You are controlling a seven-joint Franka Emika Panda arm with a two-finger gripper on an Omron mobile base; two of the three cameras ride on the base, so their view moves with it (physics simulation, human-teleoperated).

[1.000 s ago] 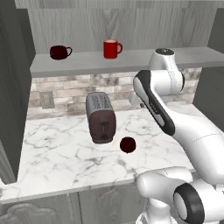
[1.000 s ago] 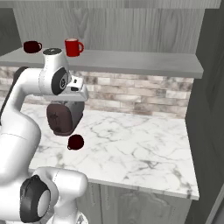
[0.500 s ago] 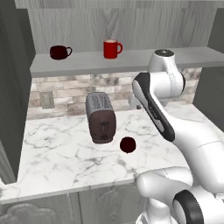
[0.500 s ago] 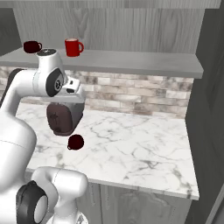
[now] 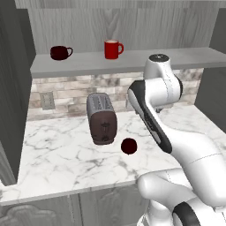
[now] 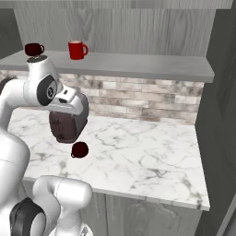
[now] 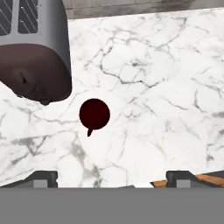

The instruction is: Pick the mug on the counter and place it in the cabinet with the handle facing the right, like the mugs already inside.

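Mug-picking starts from your gripper (image 7: 112, 177), whose fingers have just spread wide apart with nothing between them, high above the counter (image 7: 175, 87) and looking down on it. Below it the mug (image 7: 94, 113) sits upright on the marble just beside the toaster (image 7: 35, 48), its handle (image 7: 90, 131) pointing away from the toaster. Judging by this, you're set to descend; the cabinet (image 5: 132, 59) shelf above has room beside its two mugs (image 5: 86, 50).

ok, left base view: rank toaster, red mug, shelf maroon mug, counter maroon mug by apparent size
1. toaster
2. red mug
3. shelf maroon mug
4. counter maroon mug: looks smallest, though it sits nearer the camera.
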